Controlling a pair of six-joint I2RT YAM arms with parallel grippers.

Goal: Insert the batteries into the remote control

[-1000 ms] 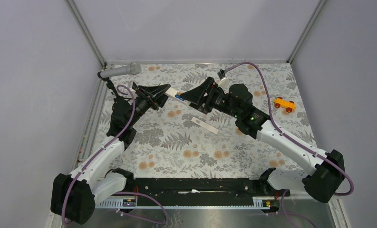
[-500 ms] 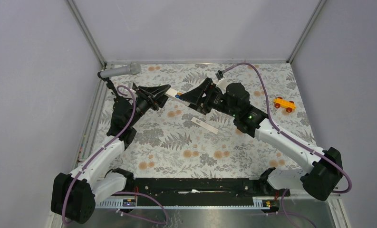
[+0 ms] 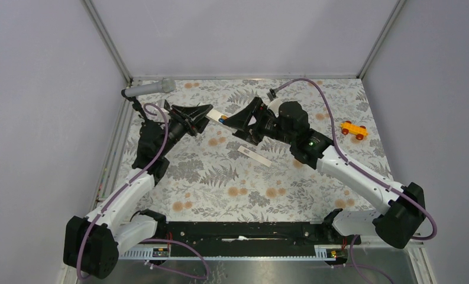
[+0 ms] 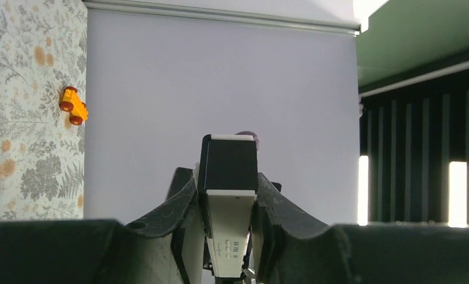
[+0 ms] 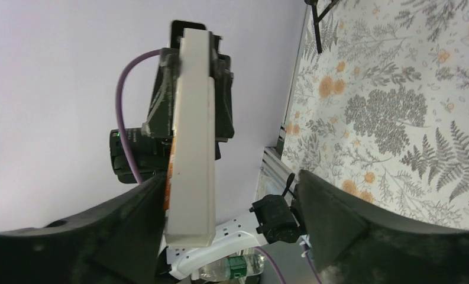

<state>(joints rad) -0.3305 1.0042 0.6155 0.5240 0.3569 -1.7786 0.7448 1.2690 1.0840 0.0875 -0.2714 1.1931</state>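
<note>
Barely changed: right gripper (image 3: 229, 121) has dipped slightly since a second ago. Its jaws are spread wide, holding nothing. Left gripper (image 3: 205, 118) is clamped on the remote control (image 3: 215, 115), raised near the far-left corner. Batteries (image 3: 222, 119) show at its end. Cover (image 3: 256, 156) lies mid-desk on the floral mat (image 3: 220, 183). Lilac walls (image 3: 238, 35).
</note>
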